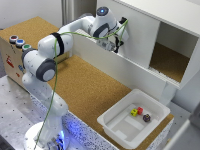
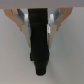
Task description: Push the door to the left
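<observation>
- Currently the door (image 1: 131, 34) sits on the white cabinet (image 1: 172, 15), at about 1 o'clock from the middle of the exterior view.
- Its long axis runs from upper left down to lower right in that view, parallel with the cabinet's low front wall (image 1: 115, 62); the panel stands upright on edge.
- At 3 o'clock from the door an open bay (image 1: 172, 57) shows a cork-coloured floor.
- Gripper (image 1: 116, 44) is at the door's left end, behind the low front wall; whether it touches the panel cannot be told.
- Wrist view: a dark elongated shape (image 2: 39, 40) fills the centre against a plain white surface; blurred.
- Finger spacing: cannot tell from either view.
- White plastic tray (image 1: 112, 125) lies at 5 o'clock, holding three small dice-like cubes (image 1: 140, 113).
- Box with coloured buttons (image 1: 19, 42) sits at 9 o'clock.
</observation>
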Action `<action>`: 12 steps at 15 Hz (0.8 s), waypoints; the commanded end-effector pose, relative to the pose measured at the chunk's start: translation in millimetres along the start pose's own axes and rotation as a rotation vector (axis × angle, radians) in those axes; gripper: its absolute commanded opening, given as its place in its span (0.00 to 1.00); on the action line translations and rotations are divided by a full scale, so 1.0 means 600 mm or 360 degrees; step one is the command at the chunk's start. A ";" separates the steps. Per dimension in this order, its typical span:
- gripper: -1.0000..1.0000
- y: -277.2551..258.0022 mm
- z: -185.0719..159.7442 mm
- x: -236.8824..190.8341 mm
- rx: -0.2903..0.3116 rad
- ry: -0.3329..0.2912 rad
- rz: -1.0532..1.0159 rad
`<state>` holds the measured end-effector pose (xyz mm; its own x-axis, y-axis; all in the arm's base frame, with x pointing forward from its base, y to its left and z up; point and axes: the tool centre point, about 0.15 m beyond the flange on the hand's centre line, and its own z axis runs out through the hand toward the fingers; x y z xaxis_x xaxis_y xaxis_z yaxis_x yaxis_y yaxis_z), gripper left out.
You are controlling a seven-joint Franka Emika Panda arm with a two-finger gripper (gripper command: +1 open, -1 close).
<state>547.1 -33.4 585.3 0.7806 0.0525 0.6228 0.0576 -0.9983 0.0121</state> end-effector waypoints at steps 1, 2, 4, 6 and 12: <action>0.00 -0.135 -0.009 -0.090 -0.0097 0.0085 0.0046; 0.00 -0.162 -0.010 -0.092 -0.0113 0.0075 0.0069; 0.00 -0.204 -0.015 -0.096 -0.0135 0.0078 0.0111; 0.00 -0.255 -0.019 -0.101 -0.0166 0.0083 0.0148; 0.00 -0.360 -0.033 -0.105 -0.0192 0.0078 0.0173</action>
<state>545.8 70.1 586.5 0.7776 0.0066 0.6287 0.0415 -0.9983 -0.0407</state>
